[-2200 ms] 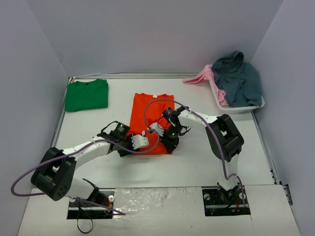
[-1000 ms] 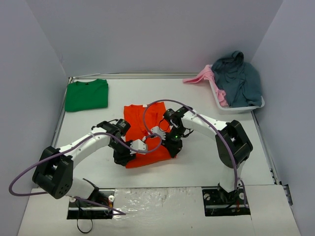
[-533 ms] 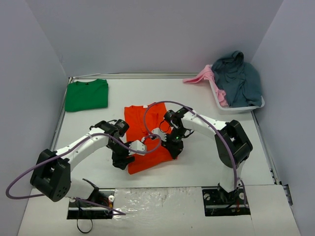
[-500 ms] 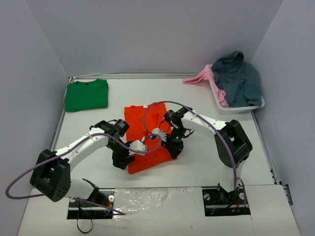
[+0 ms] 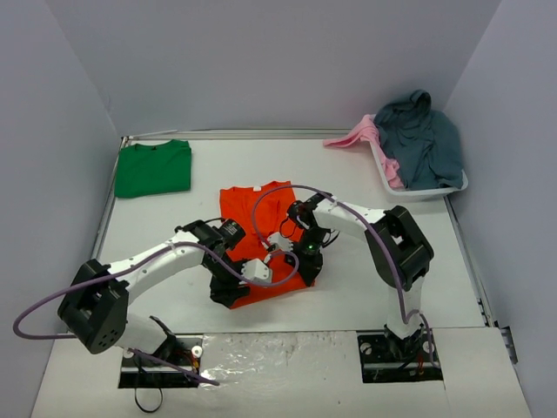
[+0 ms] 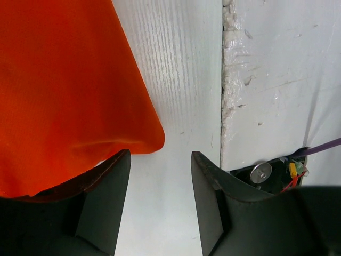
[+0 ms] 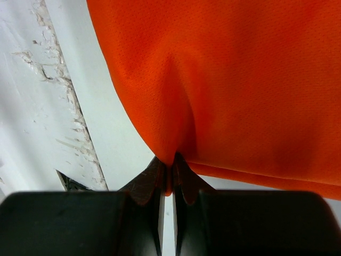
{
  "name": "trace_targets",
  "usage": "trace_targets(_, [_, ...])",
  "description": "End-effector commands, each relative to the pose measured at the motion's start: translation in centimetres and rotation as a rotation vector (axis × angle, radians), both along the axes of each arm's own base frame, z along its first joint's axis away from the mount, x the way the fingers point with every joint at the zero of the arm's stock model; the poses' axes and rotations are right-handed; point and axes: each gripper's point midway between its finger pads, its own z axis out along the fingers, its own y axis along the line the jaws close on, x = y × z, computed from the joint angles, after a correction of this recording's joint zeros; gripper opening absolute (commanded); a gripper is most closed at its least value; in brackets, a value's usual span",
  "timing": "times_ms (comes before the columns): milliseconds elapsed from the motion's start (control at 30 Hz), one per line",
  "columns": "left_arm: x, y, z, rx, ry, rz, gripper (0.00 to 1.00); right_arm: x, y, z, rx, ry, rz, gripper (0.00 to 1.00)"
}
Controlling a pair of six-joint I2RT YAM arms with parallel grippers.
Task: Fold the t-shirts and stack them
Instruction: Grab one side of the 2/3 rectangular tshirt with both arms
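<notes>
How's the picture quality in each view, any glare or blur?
Top external: even light, sharp, mild glare on the table nearest the arms. Left wrist: orange shirt crisp, left end effector dark and soft. Right wrist: shirt weave sharp, right end effector shadowed.

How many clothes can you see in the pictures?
4. A green t-shirt lies folded at far left, an orange t-shirt in the middle, and a pink garment and a grey-blue garment sit heaped in the basket at far right. More may hide underneath.
</notes>
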Motion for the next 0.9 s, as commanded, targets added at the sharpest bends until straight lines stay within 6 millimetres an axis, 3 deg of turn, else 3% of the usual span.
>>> trace_targets(0, [0.4, -0.9, 0.1, -0.024, -0.016, 0.002, 0.48, -0.4, -0.2, 0.6, -0.033, 0.029, 0.009, 0.0])
trace_targets(200, [1.0, -1.0, -1.2, 0.008, -0.029, 0.021, 0.48, -0.3, -0.1, 0.4, -0.041, 0.035, 0.003, 0.0])
trace_targets(533, [-0.1, -0.4, -2.3, 0.084, 0.056, 0.001, 0.4, -0.3, -0.4, 0.1, -0.053, 0.034, 0.008, 0.0])
trace_targets(867, [-0.1, -0.6, -3.8, 0.15, 0.067, -0.002, 0.4, -0.2, -0.5, -0.1, -0.055, 0.032, 0.009, 0.0])
